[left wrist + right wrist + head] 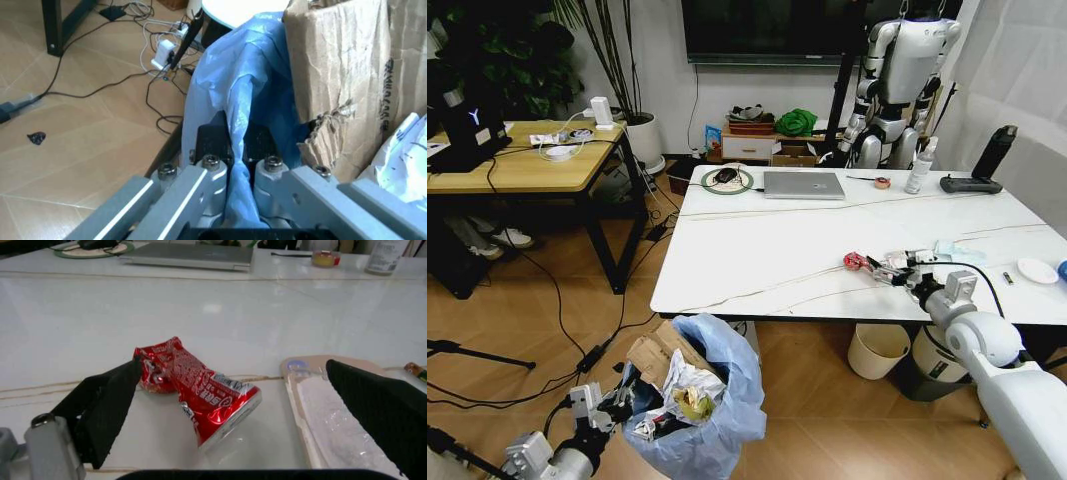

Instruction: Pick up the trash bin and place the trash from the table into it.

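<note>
A silver laptop (804,184), a white bottle (918,166) and a roll of tape (882,182) are sitting at the far edge of the marble-look table (757,250), well clear of the work. Near the front edge, the right gripper (889,270) is reaching with its black fingers (107,410) spread wide around a crumpled, glossy red drink can (197,390), a clear plastic tray (333,425) lying just beside it. Down beside the table, the left gripper (239,150) is pinching the crinkly blue liner of the trash bin (702,400), already stuffed with torn brown cardboard (340,80) and white tissue (689,378).
</note>
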Available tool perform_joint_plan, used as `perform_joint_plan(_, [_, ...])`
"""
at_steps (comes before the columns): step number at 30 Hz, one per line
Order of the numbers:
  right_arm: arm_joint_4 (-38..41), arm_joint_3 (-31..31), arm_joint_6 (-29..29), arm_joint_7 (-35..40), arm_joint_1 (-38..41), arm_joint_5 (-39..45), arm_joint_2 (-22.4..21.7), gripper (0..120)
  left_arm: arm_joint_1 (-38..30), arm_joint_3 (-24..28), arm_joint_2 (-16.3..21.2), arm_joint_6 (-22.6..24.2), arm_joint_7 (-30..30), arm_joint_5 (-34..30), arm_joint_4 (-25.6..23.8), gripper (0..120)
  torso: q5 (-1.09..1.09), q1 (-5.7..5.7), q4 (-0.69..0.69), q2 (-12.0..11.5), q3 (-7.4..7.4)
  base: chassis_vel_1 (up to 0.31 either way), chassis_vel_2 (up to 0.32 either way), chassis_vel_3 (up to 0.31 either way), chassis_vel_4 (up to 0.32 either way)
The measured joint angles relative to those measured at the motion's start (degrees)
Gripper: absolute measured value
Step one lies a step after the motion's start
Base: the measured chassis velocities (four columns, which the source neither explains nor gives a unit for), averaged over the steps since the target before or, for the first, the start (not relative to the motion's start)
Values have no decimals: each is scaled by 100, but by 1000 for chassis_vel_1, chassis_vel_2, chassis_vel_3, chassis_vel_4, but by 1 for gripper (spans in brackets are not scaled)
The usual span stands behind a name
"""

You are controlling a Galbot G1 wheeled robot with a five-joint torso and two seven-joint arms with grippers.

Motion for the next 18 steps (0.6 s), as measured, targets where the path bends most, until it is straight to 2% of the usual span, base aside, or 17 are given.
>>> perform_joint_plan(14, [-482, -221, 241, -261, 119, -16, 92, 100, 19, -39, -32, -12, -1, 7, -27, 0, -1, -1, 0, 0, 0, 0, 0, 0, 0])
perform_joint_plan(18, [-562, -234, 318, -282, 149, -20, 117, 87, 33, -48, -45, -15, -3, 13, -40, 0, -1, -1, 1, 0, 0, 0, 0, 0, 0])
